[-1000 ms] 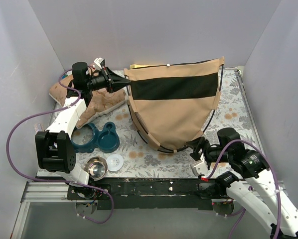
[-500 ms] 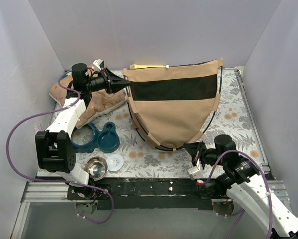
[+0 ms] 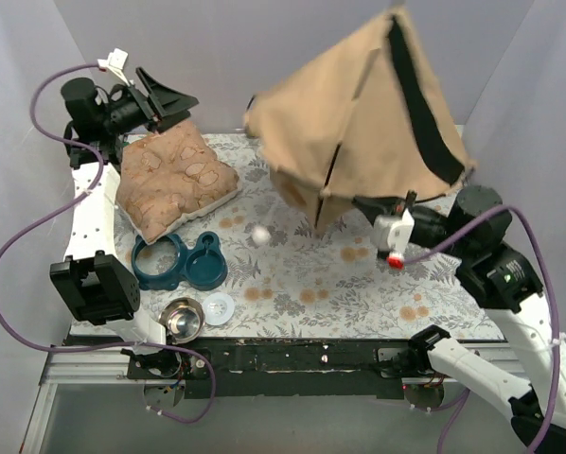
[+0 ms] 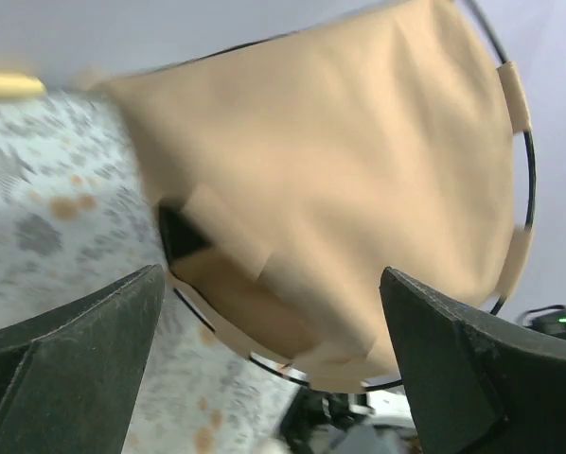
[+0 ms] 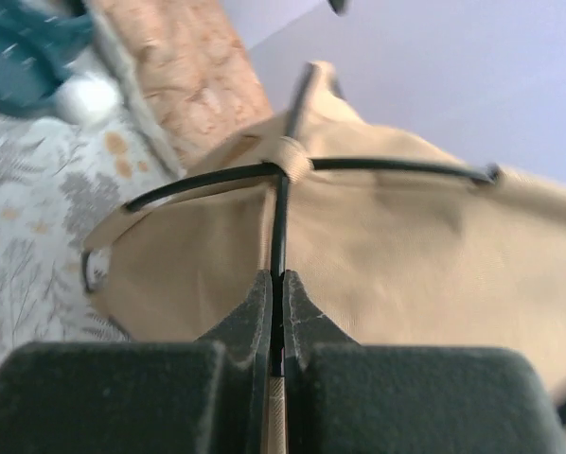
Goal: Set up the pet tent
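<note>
The pet tent [image 3: 359, 113], a tan fabric shell with a black strip and thin black poles, hangs lifted and tilted above the back right of the table. My right gripper [image 3: 370, 202] is under its lower edge, shut on one black pole [image 5: 280, 227]; in the right wrist view the gripper [image 5: 281, 284] pinches that pole just below the crossing of the poles. My left gripper [image 3: 174, 98] is raised at the back left, open, apart from the tent and holding nothing. The left wrist view shows the tent [image 4: 340, 180] beyond the wide-spread fingers [image 4: 75, 331].
A puffy patterned cushion [image 3: 169, 180] lies at the back left. A blue double bowl [image 3: 181, 262], a metal bowl [image 3: 182, 319] and a white lid [image 3: 219, 307] sit near the front left. A small white object [image 3: 260, 234] shows mid-table. Grey walls enclose three sides.
The left gripper let go of the tent, opened and pulled back up to the left. The right gripper shut on a pole and swung the tent up off the table.
</note>
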Controlling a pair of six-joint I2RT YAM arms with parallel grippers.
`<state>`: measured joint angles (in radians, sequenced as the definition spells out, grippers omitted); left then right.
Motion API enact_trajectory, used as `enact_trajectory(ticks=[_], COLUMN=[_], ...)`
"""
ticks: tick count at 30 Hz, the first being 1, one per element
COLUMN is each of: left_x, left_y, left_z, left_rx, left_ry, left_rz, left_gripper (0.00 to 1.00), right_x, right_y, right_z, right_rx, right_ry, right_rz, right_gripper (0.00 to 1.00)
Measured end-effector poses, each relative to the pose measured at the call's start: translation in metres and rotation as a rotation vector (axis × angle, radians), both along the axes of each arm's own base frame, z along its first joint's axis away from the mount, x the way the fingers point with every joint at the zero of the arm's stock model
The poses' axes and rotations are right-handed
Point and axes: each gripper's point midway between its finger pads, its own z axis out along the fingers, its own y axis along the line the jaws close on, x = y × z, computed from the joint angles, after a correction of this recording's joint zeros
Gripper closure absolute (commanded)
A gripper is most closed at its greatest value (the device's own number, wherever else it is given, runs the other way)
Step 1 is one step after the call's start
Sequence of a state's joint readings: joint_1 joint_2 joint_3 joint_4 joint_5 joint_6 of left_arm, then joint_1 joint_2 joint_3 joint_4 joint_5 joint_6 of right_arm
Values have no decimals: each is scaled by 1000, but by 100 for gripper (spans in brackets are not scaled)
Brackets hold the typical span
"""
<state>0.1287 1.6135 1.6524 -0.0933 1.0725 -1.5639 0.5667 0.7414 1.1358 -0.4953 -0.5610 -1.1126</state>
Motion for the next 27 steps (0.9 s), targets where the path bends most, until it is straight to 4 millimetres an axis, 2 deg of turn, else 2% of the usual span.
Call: enact_trajectory(ticks=[2, 3, 4, 7, 10, 11, 13, 18, 21, 24, 27], left_x=[4, 5, 5, 1, -16, -17, -32, -72, -95, -107, -110], left_y=[20, 28, 34, 42, 40, 40, 37, 29, 25, 23, 24], left_z=[13, 16, 16, 7, -10, -10, -10, 13, 28, 34, 33], left_rx=[32, 47, 61, 91, 125, 127, 152, 211, 244, 270, 285], left_ry=[-64, -86, -97, -100, -73, -73, -88, -185, -253, -290, -295], left_rz=[53, 73, 89, 102, 92, 91, 88, 91, 95, 105, 111], left_gripper=[2, 2, 2, 2, 2, 2, 2, 2, 2, 2, 2], right_x=[19, 35, 39, 70, 92, 97, 107, 130, 153, 171, 171], right_y=[3, 5, 6, 7, 2, 0, -3, -11, -23, -37, -45], right_z=[26, 36, 38, 28, 14, 14, 23, 47, 61, 69, 66], right_rx=[72, 112, 120, 140, 156, 163, 187, 215, 231, 254, 268], right_ry=[58, 103, 112, 204, 303, 332, 386, 519, 602, 676, 749], right_rz=[-69, -122, -135, -220, -271, -279, -282, -266, -283, -308, -317], right_gripper=[99, 99, 99, 99, 99, 99, 99, 99, 99, 99, 99])
